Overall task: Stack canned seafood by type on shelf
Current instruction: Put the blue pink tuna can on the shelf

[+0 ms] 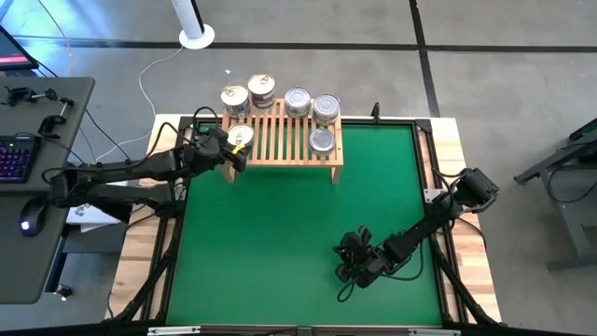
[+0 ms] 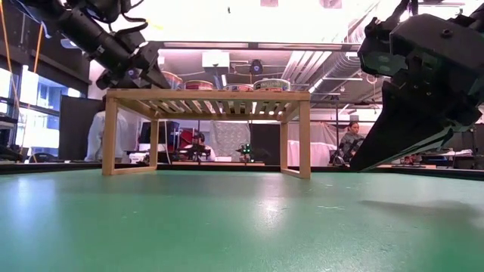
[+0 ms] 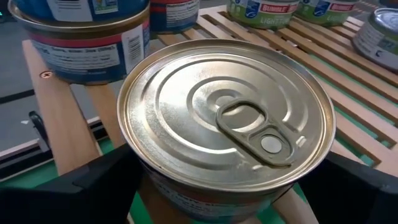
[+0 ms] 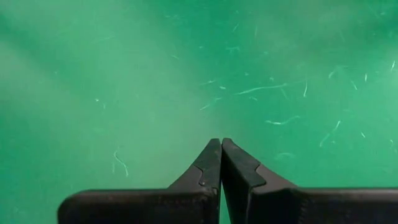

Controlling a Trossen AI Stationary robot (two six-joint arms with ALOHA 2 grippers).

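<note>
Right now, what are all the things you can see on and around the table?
Tins: six tops seen from above; some stand on stacks. Five silver or gold on the shelf, one gold tin between the left gripper's fingers at the shelf's left end.
Shelf: one, light wood, slatted, at the mat's far edge.
Mat: one, green, covering the table.
Keyboard: one, dark, on the grey side desk at left.
People: at least two, in the room behind, in the low view.
Left gripper: dark, holding the gold tin.
Right gripper: dark, shut, low over the mat, near right.
</note>
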